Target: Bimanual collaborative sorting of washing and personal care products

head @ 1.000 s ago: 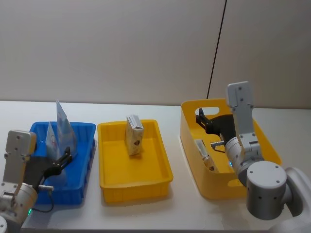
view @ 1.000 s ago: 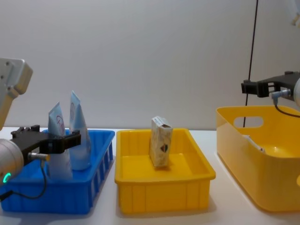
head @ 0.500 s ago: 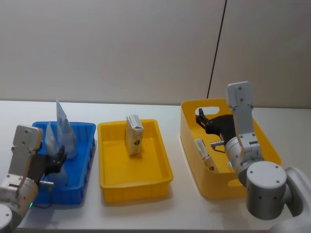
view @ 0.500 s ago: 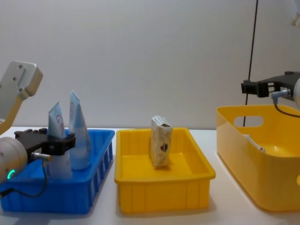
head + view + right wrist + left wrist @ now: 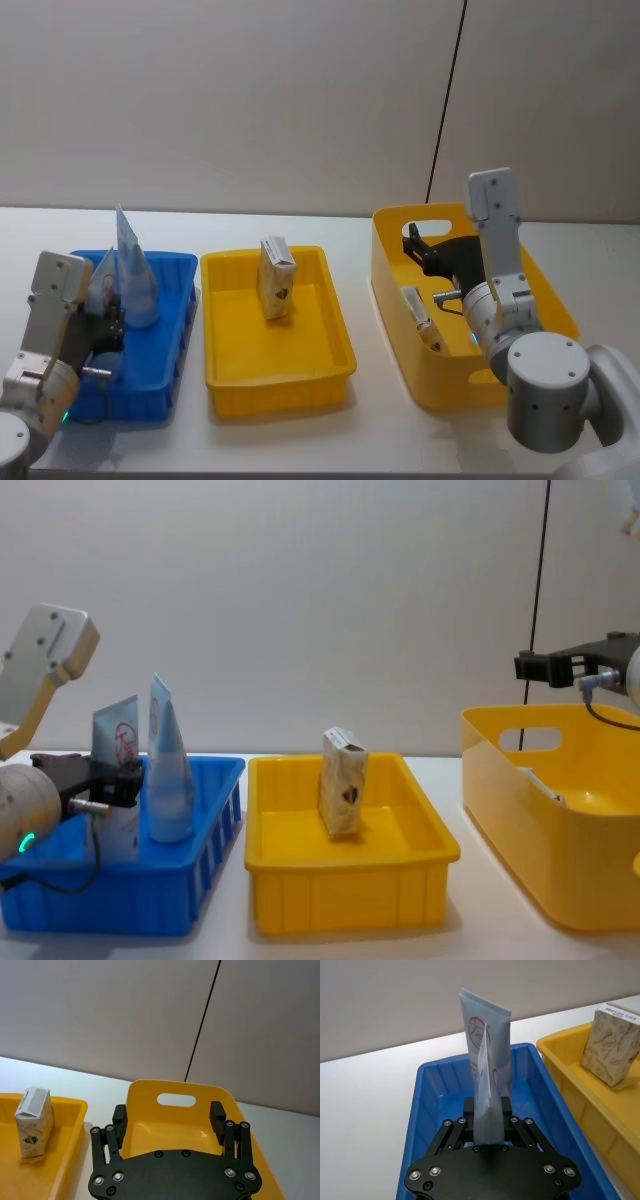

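Two pale blue-white tubes with a red mark stand in the blue bin. My left gripper is shut on the middle of the nearer tube, at about the height of the bin's rim. The second tube stands just behind it. A cream box stands upright in the yellow tray. My right gripper hangs open above the yellow basket. A pale product lies against the basket's left wall.
The three containers stand in a row on a white table, blue at the left, tray in the middle, handled basket at the right. A black cable runs down the wall behind the basket.
My left arm has moved only a little, and the nearer tube has turned with the gripper, now showing its flat face to the chest view. The right arm has not moved.
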Available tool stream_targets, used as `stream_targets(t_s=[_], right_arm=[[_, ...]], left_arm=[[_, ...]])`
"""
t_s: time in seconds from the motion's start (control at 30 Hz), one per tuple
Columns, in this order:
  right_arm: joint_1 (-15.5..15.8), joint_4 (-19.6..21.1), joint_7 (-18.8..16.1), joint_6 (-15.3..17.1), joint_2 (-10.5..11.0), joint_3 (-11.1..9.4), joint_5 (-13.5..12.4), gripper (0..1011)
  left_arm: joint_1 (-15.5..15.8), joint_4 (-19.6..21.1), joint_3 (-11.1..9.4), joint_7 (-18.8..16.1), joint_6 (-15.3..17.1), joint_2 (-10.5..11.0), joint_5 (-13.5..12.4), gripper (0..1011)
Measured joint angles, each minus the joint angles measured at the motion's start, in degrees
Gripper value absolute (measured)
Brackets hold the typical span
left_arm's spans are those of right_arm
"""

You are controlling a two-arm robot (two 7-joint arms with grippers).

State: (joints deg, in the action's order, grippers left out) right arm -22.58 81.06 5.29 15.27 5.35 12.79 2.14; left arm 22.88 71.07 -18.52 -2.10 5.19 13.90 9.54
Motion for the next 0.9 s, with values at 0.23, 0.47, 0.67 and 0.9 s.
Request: stream_targets(t_s=[0.23, 0.47, 0.67, 0.9], right_arm=[[0.0, 0.0, 0.0, 0.0, 0.0, 0.0, 0.0, 1004], [0.0, 0.0, 0.0, 0.0, 0.0, 0.0, 0.0, 1004], [0.0, 0.0, 0.0, 0.0, 0.0, 0.0, 0.0, 1004], [0.0, 0.0, 0.0, 0.0, 0.0, 0.0, 0.0, 1004]], left_arm=[[-0.4, 2.5, 0.0, 1.6, 0.1, 0.5, -0.1, 246], [-1.1, 6.7, -0.3, 3.9, 0.1, 1.4, 0.0, 228], [-1.9, 11.3, -0.7, 6.0, 1.0, 2.3, 0.0, 228], [-2.5, 15.9, -1.1, 8.0, 1.8, 2.8, 0.3, 228]])
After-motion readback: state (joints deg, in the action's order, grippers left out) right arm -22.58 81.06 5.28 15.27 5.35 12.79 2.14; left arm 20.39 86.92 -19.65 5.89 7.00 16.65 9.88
